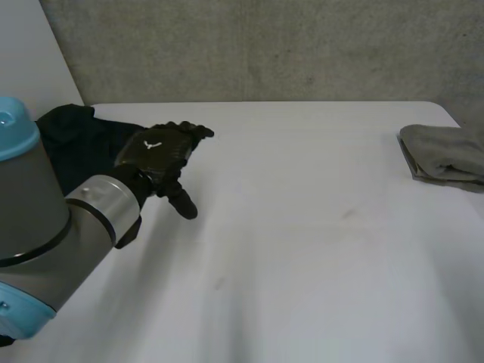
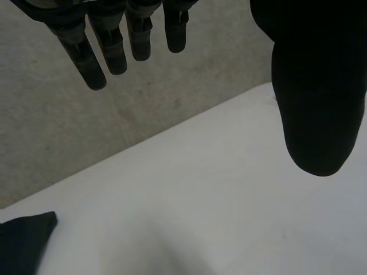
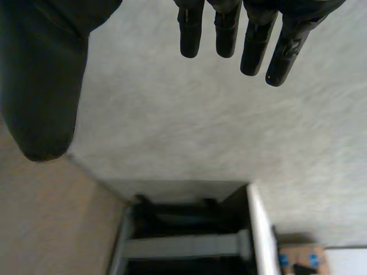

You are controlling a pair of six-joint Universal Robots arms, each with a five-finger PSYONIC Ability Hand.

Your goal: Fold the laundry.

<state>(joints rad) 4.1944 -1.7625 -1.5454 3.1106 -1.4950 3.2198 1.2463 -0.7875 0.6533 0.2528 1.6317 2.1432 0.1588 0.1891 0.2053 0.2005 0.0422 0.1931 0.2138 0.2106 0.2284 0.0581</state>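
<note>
Left hand (image 1: 160,151), seen from the head view, is held above the table (image 1: 302,242) near its far left corner, with fingers straight and thumb spread wide; nothing is gripped. The same open pose is confirmed in the left wrist view, where bare tabletop lies beneath the fingertips. Right hand (image 3: 40,86) is likewise held open and empty, fingers straight, and is pointed at a wall and floor rather than at the table.

Dark cloth (image 1: 72,144), the piece judged to be next for folding, is bunched at the far left corner of the tabletop. It lies just beside the left hand, on the wrist side, and is partly overlapped by the left arm (image 1: 45,219). In the left wrist view one corner of it is seen on the table, back from the fingertips.

Grey cloth (image 1: 446,155) rests at the far right edge, apparently already folded.

The step in hand is judged to be the pick-up. It would be done well if the palm were brought over the cloth's near edge, a single layer pinched, and the piece drawn to the bare middle before being spread flat.
</note>
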